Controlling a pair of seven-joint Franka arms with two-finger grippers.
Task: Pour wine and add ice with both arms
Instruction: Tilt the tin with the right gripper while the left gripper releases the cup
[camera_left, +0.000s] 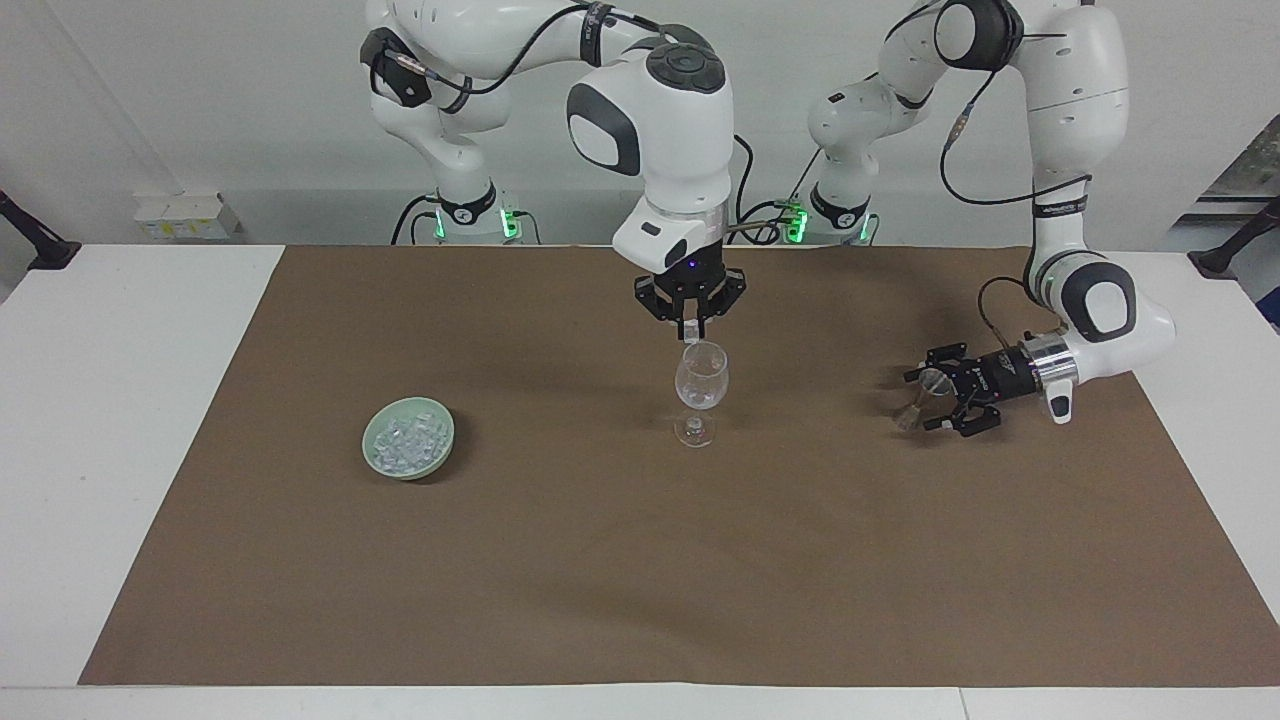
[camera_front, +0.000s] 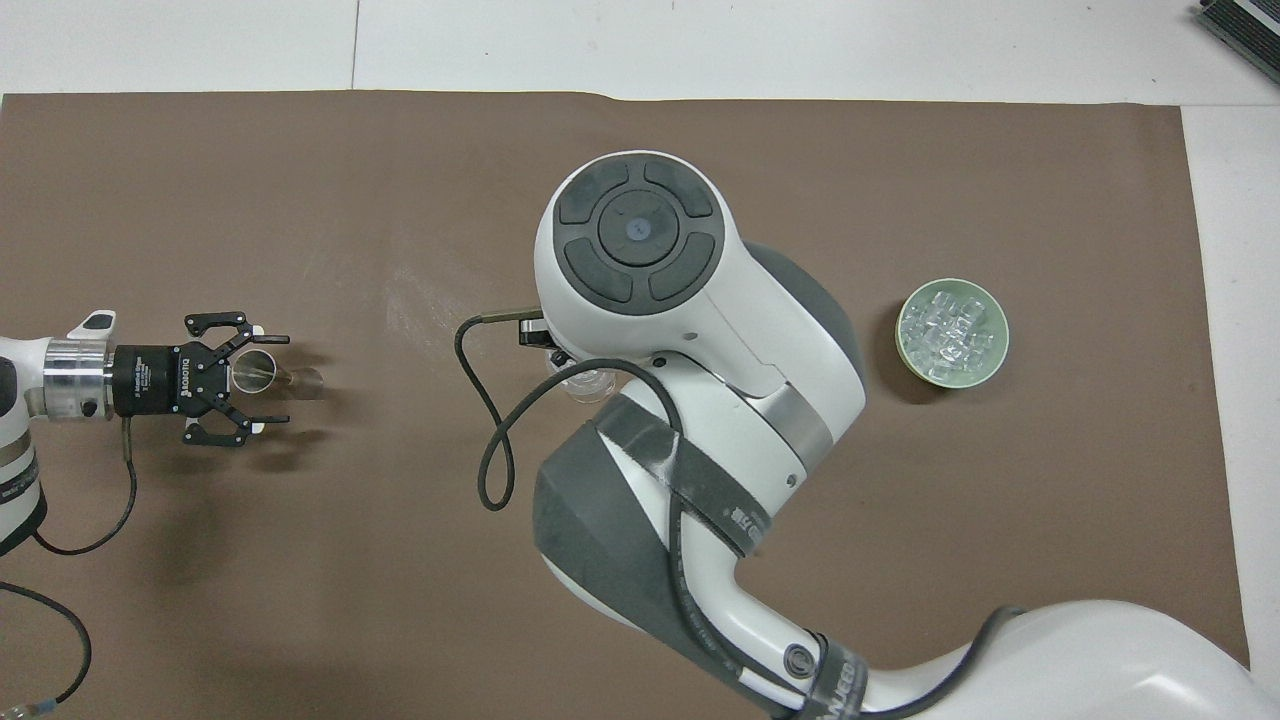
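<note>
A: Where's the right end effector (camera_left: 692, 326)?

B: Over the glass (camera_left: 701, 389), which stands mid-mat (camera_left: 600, 560). Its fingertips are pinched on an ice cube (camera_left: 691, 336) just above the rim.

A: And the rest of the ice (camera_front: 951, 332)?

B: In the green bowl (camera_left: 408, 437), on the mat toward the right arm's end of the worktop (camera_left: 100, 450), well apart from the glass.

A: The left end effector (camera_front: 262, 378)?

B: Low over the mat toward the left arm's end, lying sideways, fingers spread wide. A small clear vessel (camera_front: 272, 373) stands between them; whether they touch it I cannot tell.
</note>
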